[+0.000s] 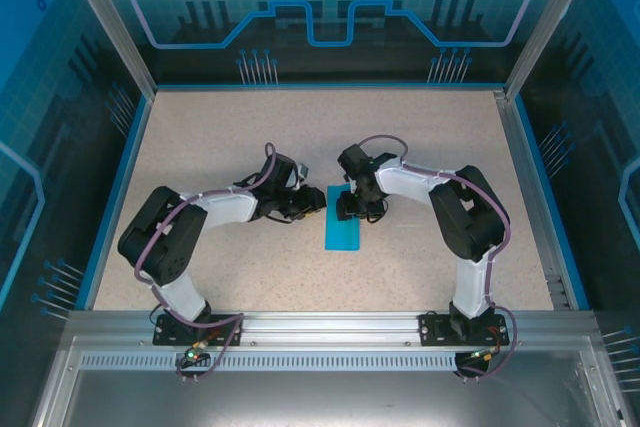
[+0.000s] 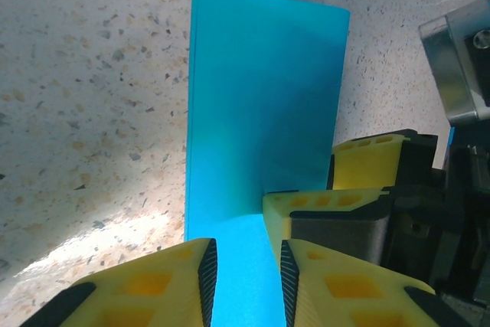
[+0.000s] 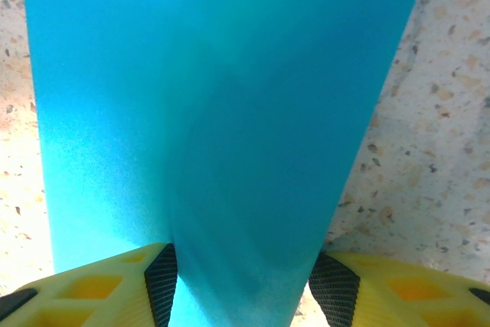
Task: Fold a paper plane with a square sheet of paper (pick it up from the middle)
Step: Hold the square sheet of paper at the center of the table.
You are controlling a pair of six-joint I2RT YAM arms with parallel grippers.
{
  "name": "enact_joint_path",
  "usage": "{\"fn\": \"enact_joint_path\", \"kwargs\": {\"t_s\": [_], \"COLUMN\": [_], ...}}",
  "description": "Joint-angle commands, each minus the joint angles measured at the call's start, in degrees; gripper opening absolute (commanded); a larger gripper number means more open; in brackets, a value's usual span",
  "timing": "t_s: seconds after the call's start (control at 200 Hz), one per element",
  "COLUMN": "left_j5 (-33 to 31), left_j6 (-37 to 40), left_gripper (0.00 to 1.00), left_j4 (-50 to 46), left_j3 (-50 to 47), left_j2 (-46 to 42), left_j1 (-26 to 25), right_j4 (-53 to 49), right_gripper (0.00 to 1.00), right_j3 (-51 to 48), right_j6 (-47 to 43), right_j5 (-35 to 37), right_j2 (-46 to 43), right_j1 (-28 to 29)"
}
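Surroundings: blue printed wall panels (image 1: pixel 330 7) in a metal frame close off a speckled beige worktop (image 1: pixel 220 147). A silver metal rail (image 1: pixel 320 325) at the near edge carries both arm bases.
Paper: the thin teal-blue sheet of paper (image 1: pixel 343 232) is folded into a long narrow rectangle. It lies near the middle of the worktop between the two arms, with its long side running away from the bases.
Paper layers: the left wrist view shows the sheet (image 2: pixel 260 97) with a doubled edge along its left side, one layer stacked over another.
Left fingers: the yellow left fingers (image 2: pixel 153 289) with black pads stand a narrow way apart, and blue paper fills the gap between them. From above they (image 1: pixel 308 209) meet the sheet's left long edge, towards its far half. They are not pinching the paper.
Right fingers: the yellow right fingers (image 3: pixel 99 289) are spread wider. One sits over the sheet (image 3: pixel 230 112), and the other is just beside its edge, over bare worktop. Paper spans the space between the pads, with a darker band running up its middle.
Both together: from above the right fingers (image 1: pixel 352 209) are over the sheet's far half. The left wrist view shows them (image 2: pixel 321 208) just beside the left pair.
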Motion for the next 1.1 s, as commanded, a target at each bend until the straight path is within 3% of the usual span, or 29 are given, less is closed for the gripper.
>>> {"fn": "enact_joint_path", "kwargs": {"t_s": [0.0, 0.44, 1.095], "left_j5": [2.1, 3.8, 3.7], "left_j6": [-1.1, -0.5, 1.7], "left_gripper": [0.30, 0.10, 0.03], "left_j4": [0.0, -3.2, -6.7], "left_j3": [2.0, 6.7, 9.1], "left_j2": [1.7, 6.5, 12.1], "left_j1": [-0.7, -2.0, -2.2], "right_j4": [2.2, 2.2, 2.4], "right_gripper": [0.57, 0.57, 0.57], "right_j3": [-3.9, -4.0, -4.0], "right_j6": [0.3, 0.1, 1.1], "right_j5": [-0.2, 0.0, -0.4], "right_j2": [8.8, 9.1, 9.3], "right_j1": [0.3, 0.3, 0.5]}}
